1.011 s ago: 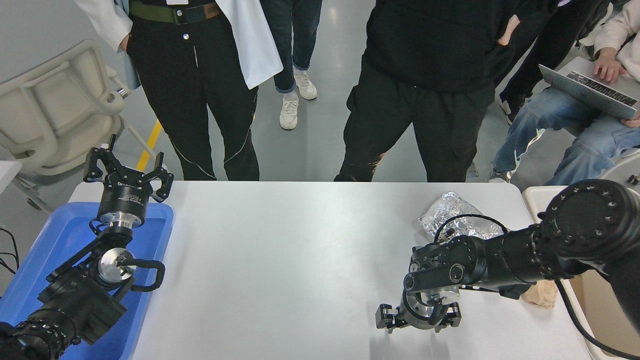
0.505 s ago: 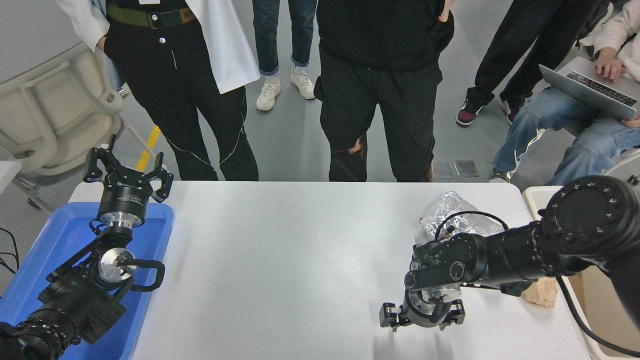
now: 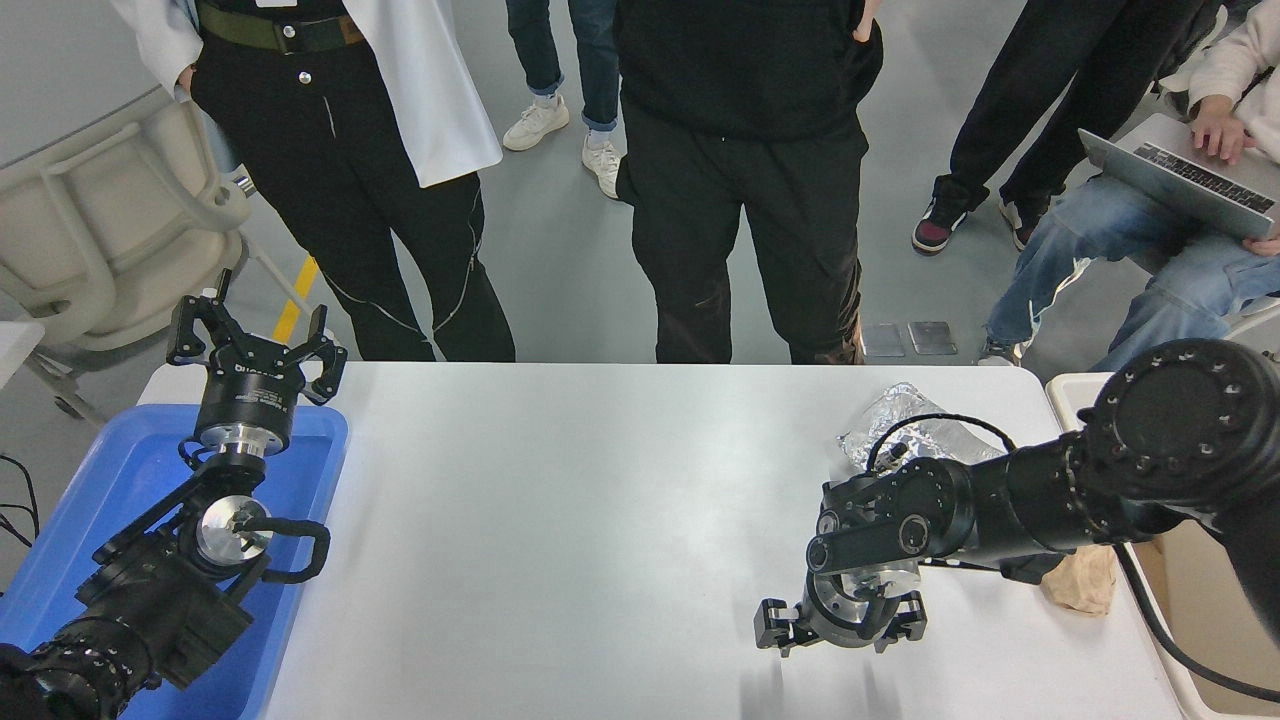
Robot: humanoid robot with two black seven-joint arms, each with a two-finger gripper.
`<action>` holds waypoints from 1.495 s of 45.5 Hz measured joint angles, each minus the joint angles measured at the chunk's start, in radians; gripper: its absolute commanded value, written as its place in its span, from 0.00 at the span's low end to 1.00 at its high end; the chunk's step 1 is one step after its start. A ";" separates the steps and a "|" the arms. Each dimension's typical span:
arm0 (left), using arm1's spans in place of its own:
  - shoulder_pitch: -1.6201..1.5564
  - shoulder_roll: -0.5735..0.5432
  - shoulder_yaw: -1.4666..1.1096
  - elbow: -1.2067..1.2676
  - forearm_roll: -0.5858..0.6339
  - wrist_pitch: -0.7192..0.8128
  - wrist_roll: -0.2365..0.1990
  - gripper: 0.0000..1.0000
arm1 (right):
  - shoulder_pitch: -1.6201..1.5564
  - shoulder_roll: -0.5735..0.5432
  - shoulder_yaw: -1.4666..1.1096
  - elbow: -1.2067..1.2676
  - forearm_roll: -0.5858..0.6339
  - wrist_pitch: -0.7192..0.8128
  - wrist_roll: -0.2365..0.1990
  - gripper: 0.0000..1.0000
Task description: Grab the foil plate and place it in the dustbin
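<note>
Hanging low over the white surface [image 3: 600, 520], near its front right part: right hand [image 3: 840, 632], pointing down, fingers spread apart, nothing between them. Holding nothing, touching none of the things on the surface. Reaching in from the right edge behind it: right arm, black, bent at the wrist, with a thin cable looping above the forearm.

Lying beyond that forearm, toward the far right corner of the surface: foil plate [image 3: 905, 425], crinkled and silver, partly hidden by the arm and the cable loop, well apart from the open fingers. Sitting just under the forearm by the right edge: small tan paper wad [image 3: 1082, 580], apart from the foil.

Standing off the right end of the surface, mostly covered by the big arm joint: dustbin [image 3: 1062, 392], cream, only the rim and a strip of inner wall visible.

Parked at the lower left over the blue tray [image 3: 130, 470]: left hand [image 3: 255, 345], raised, fingers splayed wide, empty.

Standing along the far side: several people in dark trousers; seated at the upper right, one person with a laptop [image 3: 1180, 180] on the knees.
</note>
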 measured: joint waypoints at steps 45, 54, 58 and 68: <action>0.000 0.000 0.000 0.000 0.000 0.000 0.000 0.99 | 0.854 -0.309 -0.289 0.308 0.280 0.498 0.208 1.00; 0.001 0.000 0.000 0.000 0.000 0.000 0.000 0.99 | 1.045 -0.341 -0.362 0.332 0.298 0.545 0.216 1.00; 0.001 0.000 0.000 0.000 0.000 0.000 0.000 0.99 | 1.098 -0.348 -0.384 0.341 0.302 0.554 0.218 1.00; 0.000 0.000 0.000 0.000 0.000 0.000 0.000 0.99 | 1.163 -0.357 -0.419 0.349 0.306 0.566 0.220 1.00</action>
